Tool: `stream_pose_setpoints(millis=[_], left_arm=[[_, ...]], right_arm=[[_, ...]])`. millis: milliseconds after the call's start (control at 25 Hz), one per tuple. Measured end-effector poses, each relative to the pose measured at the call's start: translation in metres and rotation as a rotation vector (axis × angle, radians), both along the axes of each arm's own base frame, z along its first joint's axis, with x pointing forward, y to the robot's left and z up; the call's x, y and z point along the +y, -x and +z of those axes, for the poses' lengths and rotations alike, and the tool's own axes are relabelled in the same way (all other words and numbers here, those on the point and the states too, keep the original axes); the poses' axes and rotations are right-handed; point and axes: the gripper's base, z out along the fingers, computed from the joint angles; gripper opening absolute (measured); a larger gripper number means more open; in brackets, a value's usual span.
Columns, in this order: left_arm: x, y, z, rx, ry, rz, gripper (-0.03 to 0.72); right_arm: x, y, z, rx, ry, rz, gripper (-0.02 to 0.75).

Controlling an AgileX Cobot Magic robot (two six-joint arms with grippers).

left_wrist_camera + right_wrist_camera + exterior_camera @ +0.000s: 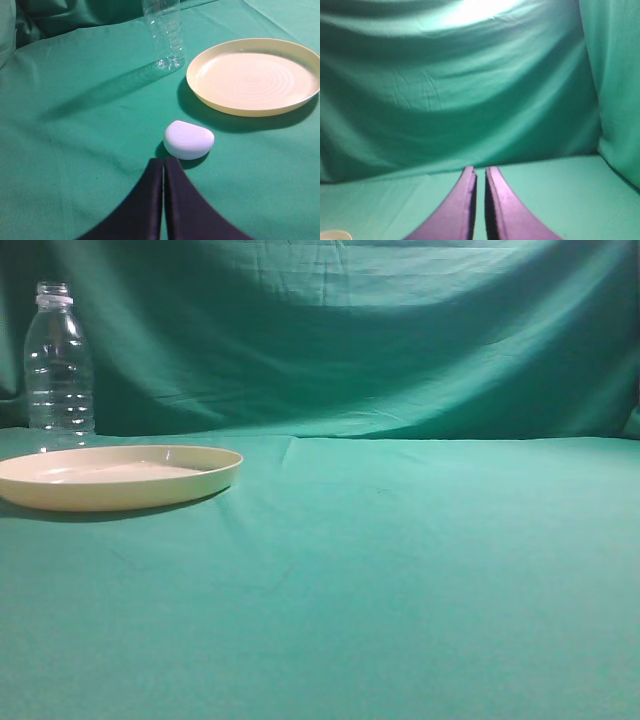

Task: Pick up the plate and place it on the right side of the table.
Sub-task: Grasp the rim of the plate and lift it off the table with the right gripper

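The cream-yellow plate (115, 475) lies flat on the teal-green table (400, 570) at the left. It also shows in the left wrist view (255, 75) at the upper right, empty. My left gripper (164, 161) is shut and empty, low over the cloth, well short of the plate. My right gripper (480, 170) is shut with a thin gap between its tips, empty, facing the green backdrop. A cream sliver at the bottom left of the right wrist view (334, 235) may be the plate's rim. Neither gripper shows in the exterior view.
A clear plastic bottle (58, 365) stands upright behind the plate; it also shows in the left wrist view (164, 32). A small white rounded case (188, 139) lies on the cloth just ahead of my left fingertips. Green cloth backdrop (350, 330) rises behind.
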Motion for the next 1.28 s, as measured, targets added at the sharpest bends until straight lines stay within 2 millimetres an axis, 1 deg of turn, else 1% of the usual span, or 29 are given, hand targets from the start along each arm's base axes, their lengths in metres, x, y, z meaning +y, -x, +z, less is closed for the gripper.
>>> stream_pose_setpoints(millis=[160,280,360,560,600,680,840,960,1120,1200,1280], left_arm=[[0.0,0.0,0.0,0.0,0.0,0.0,0.0],[0.0,0.0,0.0,0.0,0.0,0.0,0.0],[0.0,0.0,0.0,0.0,0.0,0.0,0.0],[0.0,0.0,0.0,0.0,0.0,0.0,0.0],[0.0,0.0,0.0,0.0,0.0,0.0,0.0],[0.0,0.0,0.0,0.0,0.0,0.0,0.0],[0.0,0.0,0.0,0.0,0.0,0.0,0.0],[0.0,0.0,0.0,0.0,0.0,0.0,0.0],[0.0,0.0,0.0,0.0,0.0,0.0,0.0],[0.0,0.0,0.0,0.0,0.0,0.0,0.0],[0.0,0.0,0.0,0.0,0.0,0.0,0.0]], right_arm=[[-0.001,-0.014,0.028,0.261,0.006,-0.032,0.05],[-0.001,-0.029,0.039,0.487,0.014,-0.053,0.05],[0.0,-0.038,0.041,0.616,0.021,-0.061,0.05],[0.006,-0.067,0.044,0.785,0.061,-0.031,0.05],[0.009,-0.073,0.045,0.818,0.09,0.0,0.0],[0.02,-0.086,0.052,0.875,0.133,0.1,0.0],[0.048,-0.116,0.058,1.007,0.222,0.269,0.0],[0.077,-0.143,0.056,1.072,0.288,0.364,0.0],[0.129,-0.177,0.049,1.122,0.382,0.487,0.0],[0.159,-0.194,0.041,1.147,0.434,0.543,0.0],[0.186,-0.21,0.036,1.139,0.481,0.591,0.0]])
